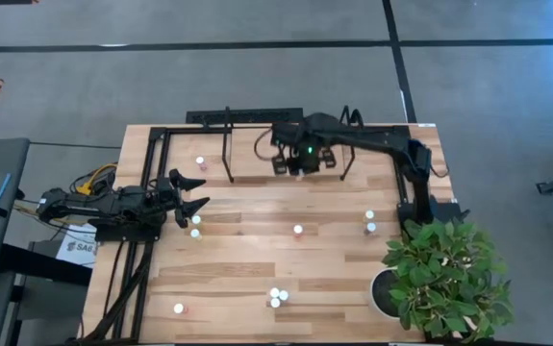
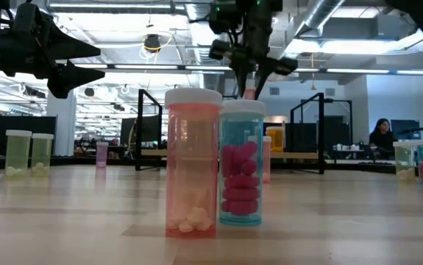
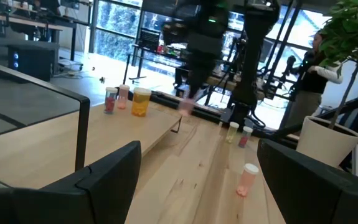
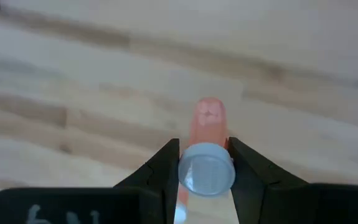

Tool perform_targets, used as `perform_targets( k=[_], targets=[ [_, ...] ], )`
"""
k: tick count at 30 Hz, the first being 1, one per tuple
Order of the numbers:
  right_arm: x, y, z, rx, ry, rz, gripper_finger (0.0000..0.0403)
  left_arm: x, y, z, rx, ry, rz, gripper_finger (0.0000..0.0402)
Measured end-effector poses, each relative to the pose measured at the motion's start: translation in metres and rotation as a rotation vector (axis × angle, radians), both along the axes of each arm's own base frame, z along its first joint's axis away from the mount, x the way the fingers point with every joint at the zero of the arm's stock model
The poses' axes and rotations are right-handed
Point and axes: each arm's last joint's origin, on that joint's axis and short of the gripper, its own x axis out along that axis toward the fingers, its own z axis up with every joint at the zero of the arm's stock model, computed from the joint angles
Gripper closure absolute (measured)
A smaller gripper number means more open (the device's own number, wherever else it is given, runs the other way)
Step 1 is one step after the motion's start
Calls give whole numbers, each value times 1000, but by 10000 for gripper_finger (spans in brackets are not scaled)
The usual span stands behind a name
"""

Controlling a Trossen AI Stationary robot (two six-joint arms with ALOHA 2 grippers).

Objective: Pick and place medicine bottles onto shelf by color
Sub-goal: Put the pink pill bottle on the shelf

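Note:
My right gripper hangs above the shelf, between its two black hoops. It is shut on a pink medicine bottle with a white cap, which also shows in the low view. My left gripper waits open at the table's left side, level, with nothing between its fingers. Other medicine bottles stand upright on the tabletop: one at mid-table, a pair at the right, a cluster near the front edge. A few stand on the shelf. My right gripper pinches the pink bottle at its top, on two opposite sides of the white cap, between its two fingers. The fingers come from above, pointing down. The bottle hangs upright below them, clear of the shelf board.
A potted plant in a white pot stands at the table's front right corner. The shelf's black hoops rise on either side of my right gripper. Two large bottles, pink and blue, stand close to the low camera.

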Motion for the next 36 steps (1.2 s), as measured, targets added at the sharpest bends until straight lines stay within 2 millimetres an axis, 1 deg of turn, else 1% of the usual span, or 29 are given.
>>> perform_targets(
  k=[3,5,9,14,23,27,30,32,36],
  targets=[
    [-5,-19,0,-13,-13,-43,276,0,0,0,0,0,0,90],
    [-8,-27,-4,-28,3,-88,275,0,0,0,0,0,0,90],
    [-14,-34,-21,-16,61,-174,273,0,0,0,0,0,0,90],
    [-18,-49,-37,-6,52,-270,268,0,0,0,0,0,0,90],
    [-28,-76,-37,-6,22,-393,257,0,0,0,0,0,0,90],
    [-29,-82,-37,-12,2,-407,255,0,0,0,0,0,0,90],
    [-25,-83,-43,-1,4,-408,255,0,0,0,0,0,0,90],
    [-24,-83,-44,4,-3,-408,255,0,0,0,0,0,0,90],
    [-21,-88,-56,27,11,-413,252,0,0,0,0,0,-1,90]
  ],
)
